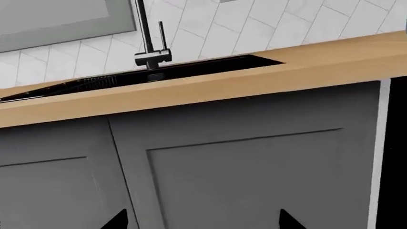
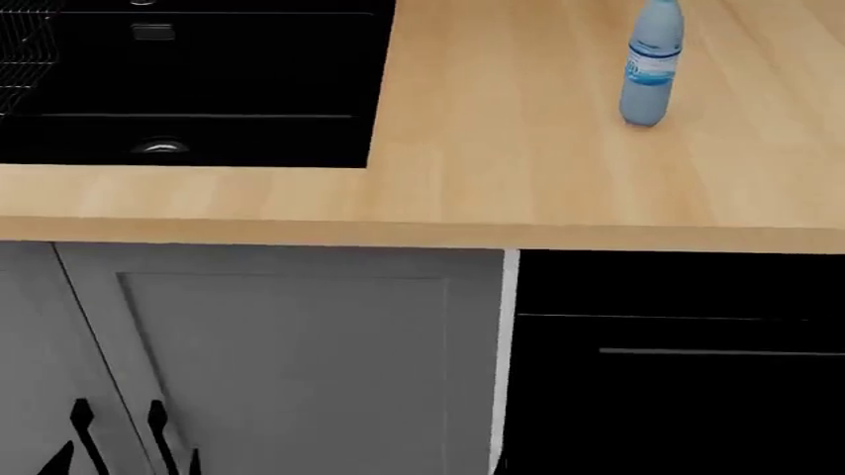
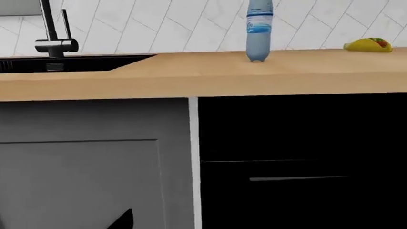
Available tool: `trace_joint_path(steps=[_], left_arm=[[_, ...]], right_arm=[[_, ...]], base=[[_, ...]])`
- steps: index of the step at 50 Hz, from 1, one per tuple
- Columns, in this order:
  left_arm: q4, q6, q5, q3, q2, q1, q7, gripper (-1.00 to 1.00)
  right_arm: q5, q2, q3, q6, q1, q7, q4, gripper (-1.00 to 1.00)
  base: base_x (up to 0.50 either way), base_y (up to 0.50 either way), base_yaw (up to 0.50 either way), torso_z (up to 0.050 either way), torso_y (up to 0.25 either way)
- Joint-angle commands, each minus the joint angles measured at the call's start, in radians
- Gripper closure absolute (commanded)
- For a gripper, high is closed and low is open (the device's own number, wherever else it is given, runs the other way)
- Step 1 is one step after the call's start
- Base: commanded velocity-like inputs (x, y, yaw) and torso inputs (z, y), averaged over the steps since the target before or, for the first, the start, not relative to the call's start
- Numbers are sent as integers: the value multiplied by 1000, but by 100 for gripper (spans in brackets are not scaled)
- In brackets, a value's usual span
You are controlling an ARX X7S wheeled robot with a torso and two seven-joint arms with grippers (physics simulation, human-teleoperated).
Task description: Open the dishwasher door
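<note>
Wood counter ran the whole width of the kitchen, with grey cabinets and the black appliance front beneath it. Starting from my tools: the left gripper showed only as two dark fingertip corners with a wide gap between them, so I read it as spread apart and holding nothing, aimed at a grey cabinet door under the sink. Of the right gripper I could see just one dark tip low in its own camera, so I could not tell whether it was spread or closed.

Further out, the dishwasher door sat closed under the counter, just beside the cabinet door, its thin grey handle running level below a seam. I judged the right arm was better placed for it, since its camera faced the door and handle squarely (the left saw barely a black sliver).

The right wrist view alone showed a yellow taco-like item beyond the water bottle; the head view alone showed the cabinets' short black handles.
</note>
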Motion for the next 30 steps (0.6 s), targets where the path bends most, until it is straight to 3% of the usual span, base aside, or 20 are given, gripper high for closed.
trace_joint_path(steps=[1, 13, 30], left_arm=[[-16, 14, 14, -7, -28, -13, -58, -100], [17, 1, 31, -48, -65, 4, -124, -100], [42, -14, 39, -11, -71, -3, -133, -100]], right_arm=[[19, 22, -14, 5, -1, 22, -19, -100], [26, 48, -9, 23, 12, 55, -39, -100], [-9, 72, -50, 35, 15, 83, -61, -100]], base=[[0, -500, 0, 0, 0], [0, -500, 0, 0, 0], [0, -500, 0, 0, 0]])
